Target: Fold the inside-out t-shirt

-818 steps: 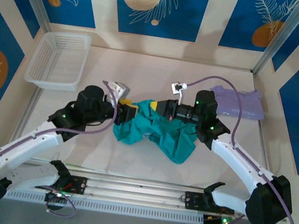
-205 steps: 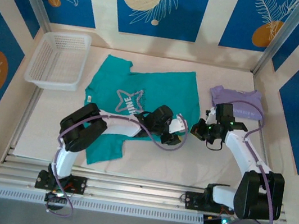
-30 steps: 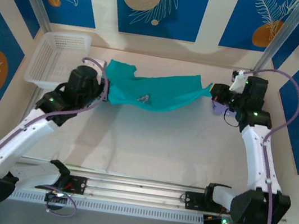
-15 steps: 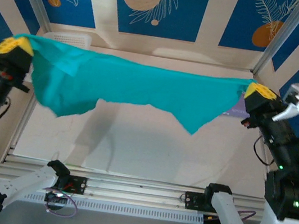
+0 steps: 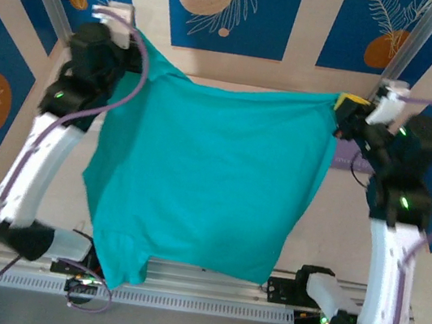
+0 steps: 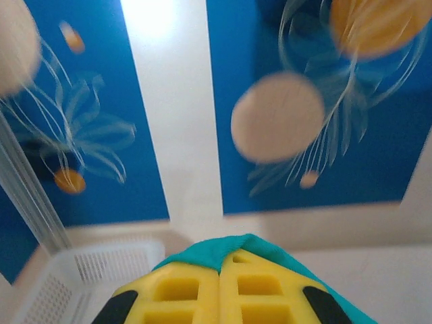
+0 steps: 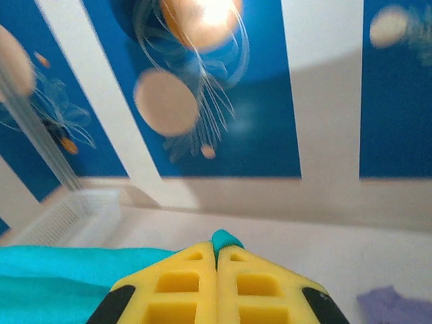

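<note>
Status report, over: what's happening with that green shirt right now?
Left pincer, right pincer: both shut on t-shirt. Shirt hangs spread between them. Lavender shirt on table, far right.

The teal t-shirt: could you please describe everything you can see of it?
The t-shirt is teal-green soft cloth, held up and spread wide like a sheet. The left pincer and right pincer are each shut on a top corner, with cloth nipped between yellow fingers. The side facing the top camera is plain, with no print showing. It hangs gently wrinkled, a sleeve dangling at its lower left.
</note>
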Motion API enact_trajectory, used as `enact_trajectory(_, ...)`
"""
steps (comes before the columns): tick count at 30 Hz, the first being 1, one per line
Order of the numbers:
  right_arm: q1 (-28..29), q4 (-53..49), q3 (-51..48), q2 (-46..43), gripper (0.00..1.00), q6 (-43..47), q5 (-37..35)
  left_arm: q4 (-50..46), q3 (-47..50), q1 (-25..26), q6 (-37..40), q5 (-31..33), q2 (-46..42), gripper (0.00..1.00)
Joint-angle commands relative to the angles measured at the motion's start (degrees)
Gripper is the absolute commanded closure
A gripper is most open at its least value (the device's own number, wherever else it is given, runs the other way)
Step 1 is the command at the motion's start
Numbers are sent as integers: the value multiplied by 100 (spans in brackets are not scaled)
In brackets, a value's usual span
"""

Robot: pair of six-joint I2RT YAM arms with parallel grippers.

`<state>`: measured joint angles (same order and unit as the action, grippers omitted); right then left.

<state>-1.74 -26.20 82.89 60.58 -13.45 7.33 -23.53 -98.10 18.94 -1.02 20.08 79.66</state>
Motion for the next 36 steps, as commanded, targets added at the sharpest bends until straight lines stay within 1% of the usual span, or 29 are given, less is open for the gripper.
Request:
enact_trajectory(1,122,1211,-471,1351,98,106,-206,951,493,-412,-309,-614,905,100)
enact_trajectory(2,151,1394,-436,1766,98,106,-222,1112,481,-484,-344,-744,1343,97)
enact_trajectory(3,182,1622,-322,2423,98,114,-221,1203,328,-555,-441,-875,1926,91)
enact_trajectory(4,195,1746,-74,3118,95,66,-259,1264,39,-615,-484,-1032,2557,83)
enact_trajectory(5,208,1774,239,3719,91,2,-280,1208,-303,-639,-511,-1050,3125,76)
enact_trajectory(6,207,1722,689,4479,84,-42,-312,1060,-870,-669,-574,-1056,3817,67)
enact_trajectory(7,200,1476,1273,5153,76,-140,-398,764,-1570,-702,-614,-1099,4493,62)
enact_trajectory(9,174,885,2395,6261,66,-219,-366,-6,-3054,-759,-734,-1205,5554,56)
enact_trajectory(10,193,615,2763,6562,59,-217,-425,-392,-3743,-784,-779,-1292,6006,52)
enact_trajectory(11,199,398,3006,6755,57,-215,-434,-657,-4201,-805,-831,-1376,6257,50)
enact_trajectory(12,215,243,3104,6813,55,-190,-385,-855,-4523,-808,-885,-1469,6377,47)
enact_trajectory(13,247,158,2991,6728,54,-163,-386,-926,-4516,-812,-935,-1587,6305,46)
enact_trajectory(14,274,122,2850,6612,53,-149,-402,-950,-4332,-811,-1021,-1659,6116,46)
enact_trajectory(15,307,75,2553,6413,52,-158,-395,-891,-3861,-805,-1171,-1766,5786,45)
enact_trajectory(16,335,20,2228,6152,51,-174,-390,-676,-3140,-804,-1331,-1954,5312,44)
enact_trajectory(17,370,-15,1819,5861,50,-205,-391,-332,-2342,-799,-1497,-2105,4827,43)
enact_trajectory(19,449,-45,949,5272,48,-290,-340,809,-259,-780,-1931,-2532,3617,40)
enact_trajectory(21,550,-61,212,4746,48,-519,-179,1827,1573,-786,-2480,-2635,2624,38)
enact_trajectory(22,622,-77,-180,4500,48,-617,-87,2285,2395,-786,-2759,-2726,2184,37)
enact_trajectory(24,707,-218,-788,4069,47,-853,-116,2624,3493,-779,-3044,-2897,1566,36)
enact_trajectory(26,704,-372,-1306,3697,47,-1009,-170,2485,4204,-784,-3101,-2971,1064,35)
enact_trajectory(27,693,-458,-1556,3502,47,-1072,-270,2363,4477,-777,-3105,-2916,834,35)
enact_trajectory(29,668,-685,-1957,3166,47,-1130,-576,2333,4909,-777,-3054,-3017,537,34)
enact_trajectory(32,602,-1060,-2549,2720,45,-1283,-1113,1805,4966,-776,-2890,-3199,474,34)
enact_trajectory(34,460,-1203,-2976,2451,44,-1462,-1225,1742,5051,-759,-2919,-3451,367,34)
enact_trajectory(36,360,-1267,-3309,2271,42,-1611,-1260,1773,5180,-689,-2990,-3528,157,33)
